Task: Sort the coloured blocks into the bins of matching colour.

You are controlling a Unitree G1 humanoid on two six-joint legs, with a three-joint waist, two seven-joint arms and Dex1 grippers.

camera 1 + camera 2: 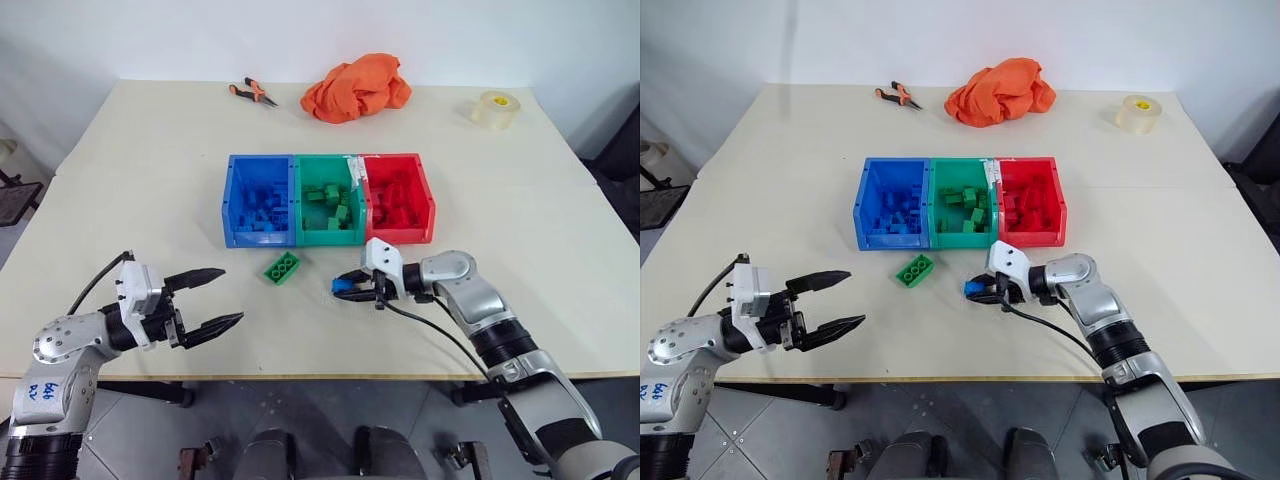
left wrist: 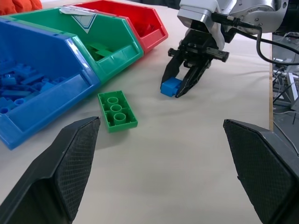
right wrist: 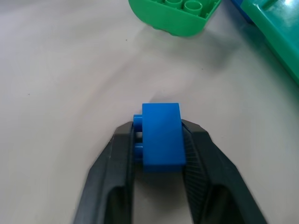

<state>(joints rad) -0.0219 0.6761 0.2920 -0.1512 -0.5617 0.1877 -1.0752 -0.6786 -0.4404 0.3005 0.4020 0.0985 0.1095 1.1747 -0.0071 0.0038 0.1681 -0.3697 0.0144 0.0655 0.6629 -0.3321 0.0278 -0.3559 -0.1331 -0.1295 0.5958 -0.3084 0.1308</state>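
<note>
A small blue block (image 3: 160,137) sits between the fingers of my right gripper (image 1: 346,286), which is shut on it just above the table, in front of the green bin (image 1: 328,236). To its left lies a larger green block (image 1: 283,267) flat on the table, close to the seam between the blue bin (image 1: 229,205) and the green bin. The red bin (image 1: 428,200) ends the row on the right. All three bins hold several blocks of their own colour. My left gripper (image 1: 215,298) hangs open near the table's front left, apart from any block.
Behind the bins lie an orange cloth (image 1: 357,87), a pair of pliers (image 1: 251,93) and, at the back right, a roll of tape (image 1: 496,109). The table's front edge (image 1: 330,374) runs just below both grippers.
</note>
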